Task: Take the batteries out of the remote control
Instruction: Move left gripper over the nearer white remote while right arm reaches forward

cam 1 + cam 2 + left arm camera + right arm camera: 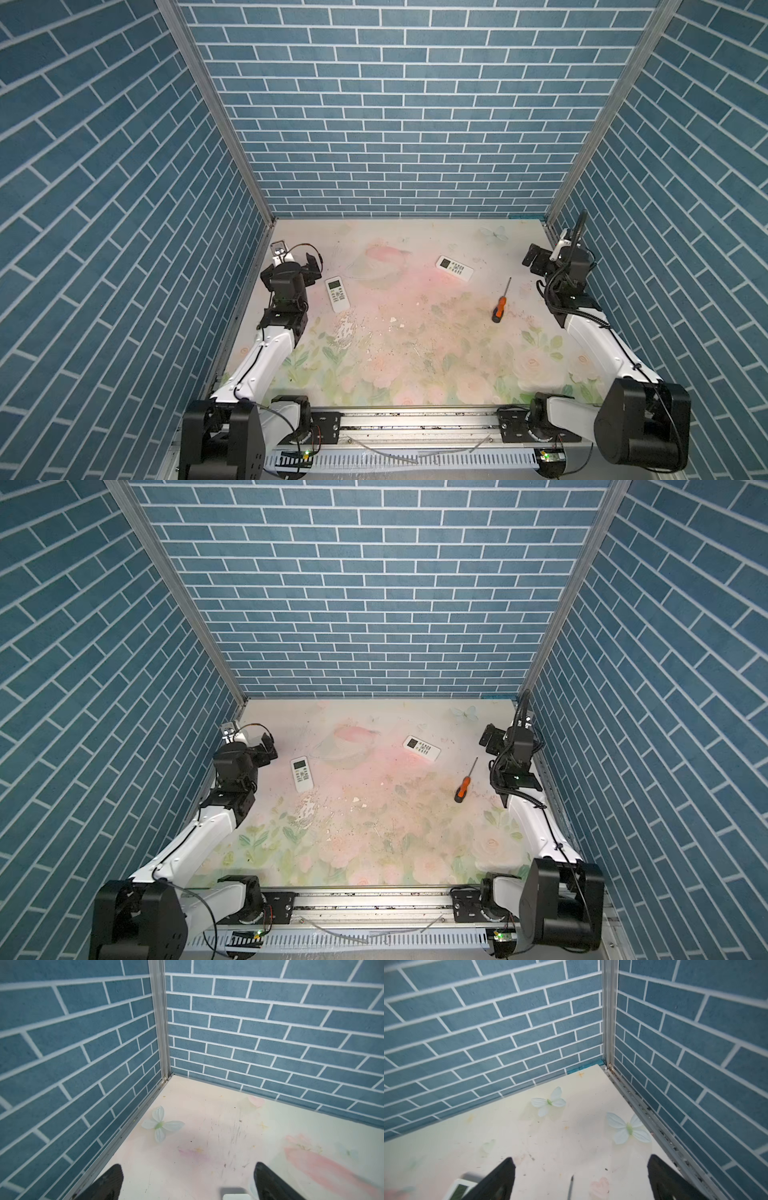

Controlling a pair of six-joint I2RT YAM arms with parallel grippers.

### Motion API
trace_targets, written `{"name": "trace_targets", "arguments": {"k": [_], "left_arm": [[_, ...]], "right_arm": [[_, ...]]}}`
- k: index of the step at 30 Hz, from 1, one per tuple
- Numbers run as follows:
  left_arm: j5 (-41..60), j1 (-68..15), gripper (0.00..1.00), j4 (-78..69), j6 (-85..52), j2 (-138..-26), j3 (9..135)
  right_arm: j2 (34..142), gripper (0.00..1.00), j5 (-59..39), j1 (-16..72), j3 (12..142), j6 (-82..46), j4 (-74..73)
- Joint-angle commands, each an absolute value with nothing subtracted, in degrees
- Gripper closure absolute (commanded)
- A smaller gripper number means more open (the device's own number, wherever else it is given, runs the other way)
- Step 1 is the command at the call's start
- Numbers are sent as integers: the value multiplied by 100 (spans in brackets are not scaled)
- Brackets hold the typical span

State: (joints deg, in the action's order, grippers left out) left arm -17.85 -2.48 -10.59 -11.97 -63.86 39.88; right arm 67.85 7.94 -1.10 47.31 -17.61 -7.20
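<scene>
Two white remote controls lie face up on the floral table, and no batteries show. One remote lies just right of my left gripper. The second remote lies at the back centre-right. My left gripper is open and empty, facing the back left corner, with a corner of the near remote at its base. My right gripper is open and empty, facing the back right corner. The second remote's edge shows beside one finger.
An orange-handled screwdriver lies left of the right arm, its tip showing between the right fingers. Blue brick walls close in the back and both sides. A metal rail runs along the front edge.
</scene>
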Motion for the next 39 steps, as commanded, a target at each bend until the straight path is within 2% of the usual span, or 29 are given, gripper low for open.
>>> {"name": "trace_targets", "arguments": {"k": [1, 7, 11, 16, 23, 34, 39], "left_arm": [[-1498, -220, 0, 1413, -2062, -6767, 4622], [-693, -267, 0, 2813, -2491, -7723, 5678], [-728, -509, 0, 3260, -2750, -8200, 6054], [-642, -821, 0, 3398, -3040, -8802, 6338], [-640, -1070, 0, 3582, -3286, -9805, 6894], [-611, -1099, 1, 3496, -3362, -10503, 7146], [-576, -1099, 6, 3533, -3306, -10771, 7306]], "right_arm": [[6972, 1, 638, 82, 5136, -2438, 1025], [7375, 1, 1280, 1126, 5826, -2145, 1787], [7607, 1, 1356, 1578, 6014, -2105, 1837], [7906, 7, 1359, 2037, 6178, -1954, 1840], [8121, 11, 1231, 2401, 6163, -1980, 1720], [8121, 13, 1250, 2566, 6077, -2025, 1535], [8121, 14, 1252, 2610, 6074, -2040, 1538]]}}
